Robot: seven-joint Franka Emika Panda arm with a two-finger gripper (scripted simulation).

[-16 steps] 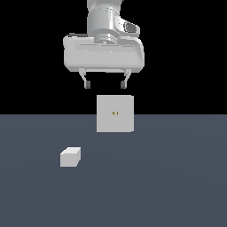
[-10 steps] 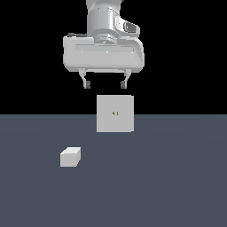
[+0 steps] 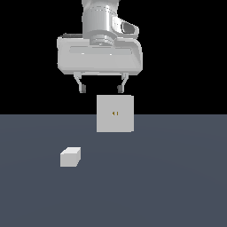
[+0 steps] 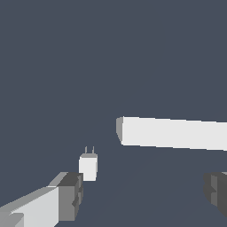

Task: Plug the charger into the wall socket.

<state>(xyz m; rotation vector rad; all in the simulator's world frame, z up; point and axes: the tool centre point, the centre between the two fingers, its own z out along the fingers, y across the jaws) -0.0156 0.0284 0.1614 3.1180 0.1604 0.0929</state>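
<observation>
- Lying on the grey floor, the charger sits toward the exterior view's left, well apart from the upright wall socket.
- Its two prongs show in the wrist view.
- No writing is readable.
- The gripper hangs above the socket, spread wide and empty.

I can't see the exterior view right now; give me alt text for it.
The end effector hangs open and empty in the air above the wall socket, an upright white square panel on the dark grey floor. The charger, a small white block, lies on the floor toward the exterior view's left, apart from both.
</observation>
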